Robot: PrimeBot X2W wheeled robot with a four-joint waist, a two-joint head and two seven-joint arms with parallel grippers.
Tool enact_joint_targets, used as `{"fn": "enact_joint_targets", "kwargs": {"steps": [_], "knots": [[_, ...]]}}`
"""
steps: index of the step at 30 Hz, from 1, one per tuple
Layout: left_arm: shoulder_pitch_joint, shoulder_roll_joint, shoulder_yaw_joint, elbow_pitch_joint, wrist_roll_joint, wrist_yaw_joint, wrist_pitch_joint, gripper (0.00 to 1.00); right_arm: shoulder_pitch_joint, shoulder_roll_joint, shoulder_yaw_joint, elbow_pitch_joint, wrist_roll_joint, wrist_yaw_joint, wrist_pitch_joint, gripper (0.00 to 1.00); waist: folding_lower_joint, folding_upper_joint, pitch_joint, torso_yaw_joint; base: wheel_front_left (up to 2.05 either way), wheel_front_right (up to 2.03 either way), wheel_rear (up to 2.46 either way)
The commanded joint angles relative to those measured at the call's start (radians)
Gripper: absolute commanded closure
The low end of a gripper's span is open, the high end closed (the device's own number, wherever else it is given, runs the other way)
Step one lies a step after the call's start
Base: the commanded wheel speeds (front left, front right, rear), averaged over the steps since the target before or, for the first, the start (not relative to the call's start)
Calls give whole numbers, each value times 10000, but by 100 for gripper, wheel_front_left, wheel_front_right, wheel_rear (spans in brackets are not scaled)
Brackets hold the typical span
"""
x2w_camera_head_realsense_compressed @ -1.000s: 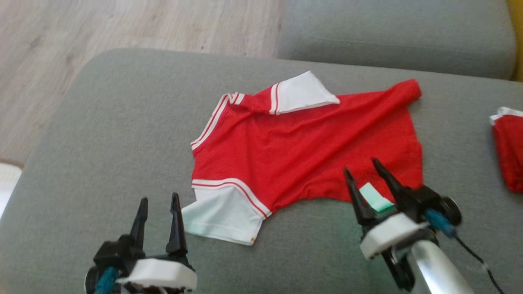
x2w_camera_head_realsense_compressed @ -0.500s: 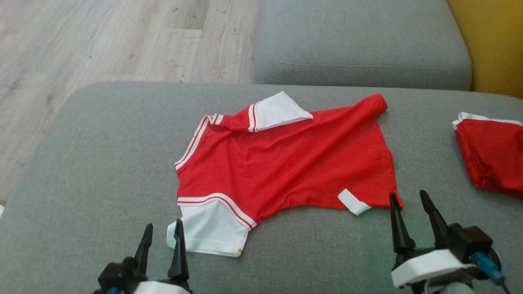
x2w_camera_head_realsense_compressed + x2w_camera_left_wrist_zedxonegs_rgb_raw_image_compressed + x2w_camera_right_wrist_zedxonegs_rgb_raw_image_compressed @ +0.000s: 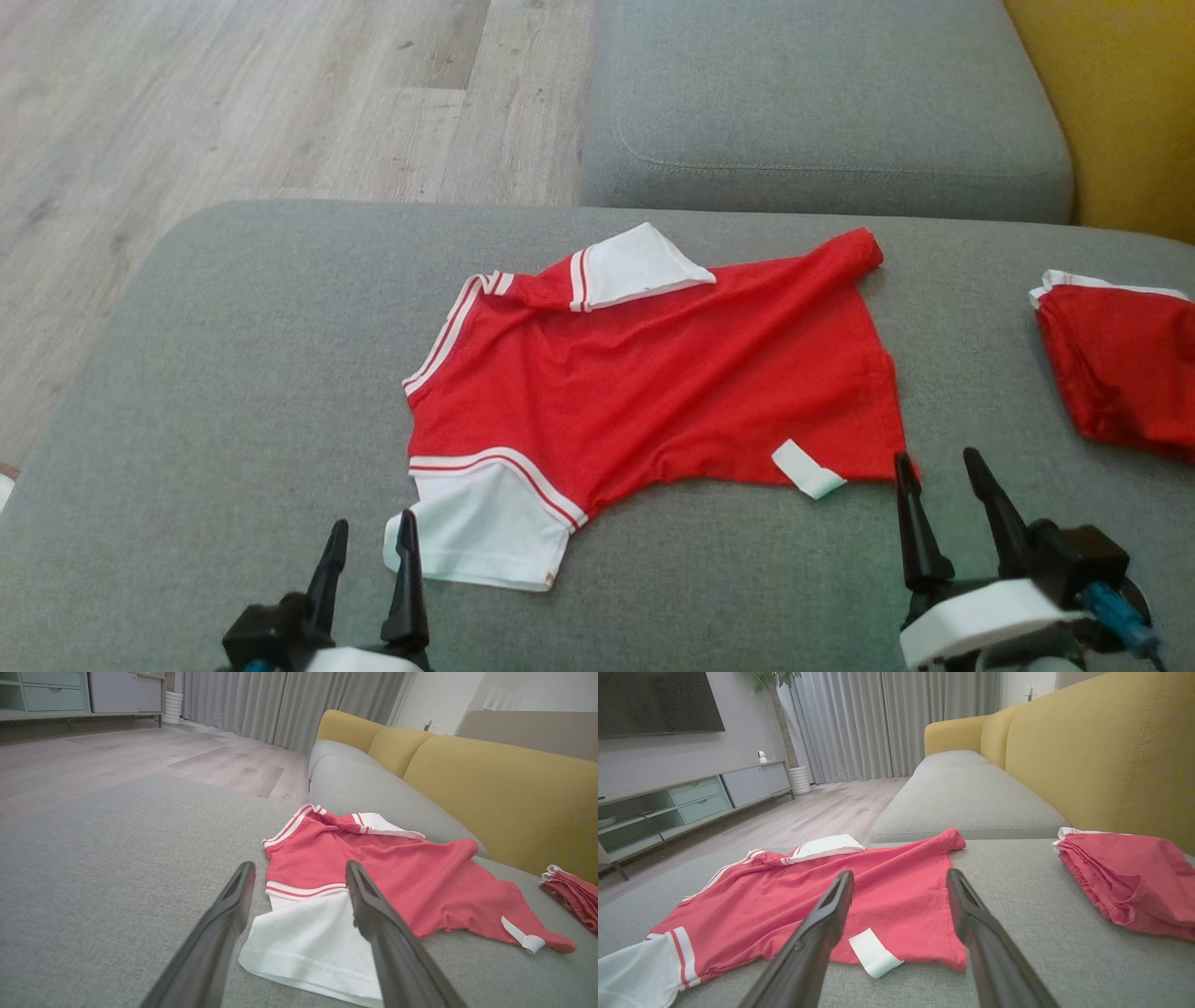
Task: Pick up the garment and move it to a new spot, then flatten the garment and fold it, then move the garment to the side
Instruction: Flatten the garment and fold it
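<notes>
At the frame's bottom, your left gripper [image 3: 373, 523] and right gripper [image 3: 935, 457] stand wide and empty just below the garment [image 3: 653, 373], its length running left to right.

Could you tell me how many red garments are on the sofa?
2: a red shirt spread out mid-cushion, and a folded red garment at the right; its folds may hide another.

Head high, wrists low, same garment [image 3: 653, 373]
</notes>
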Motion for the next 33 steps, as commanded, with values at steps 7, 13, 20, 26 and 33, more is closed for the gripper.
{"fn": "enact_joint_targets", "kwargs": {"steps": [7,13,20,26,33], "knots": [[-222,245,281,-46,-178,65,257,0,-284,-51,264,-280,85,65,36,0,0,-1,103,-48,0,0,0],[-634,389,310,1107,-493,-6,1121,0,-391,-51,290,-338,4,65,154,0,0,-1,373,-318,0,0,0],[-1235,201,506,2219,-850,-92,1214,0,-399,-51,276,-464,-94,65,305,0,0,-1,743,-738,0,0,0],[-1612,109,584,2911,-1054,-269,1158,0,-443,-51,235,-510,-161,65,360,0,0,-1,981,-995,0,0,0],[-2132,131,652,3585,-1100,-387,993,0,-612,-51,215,-534,-236,65,404,0,0,-1,1268,-1150,0,0,0]]}}
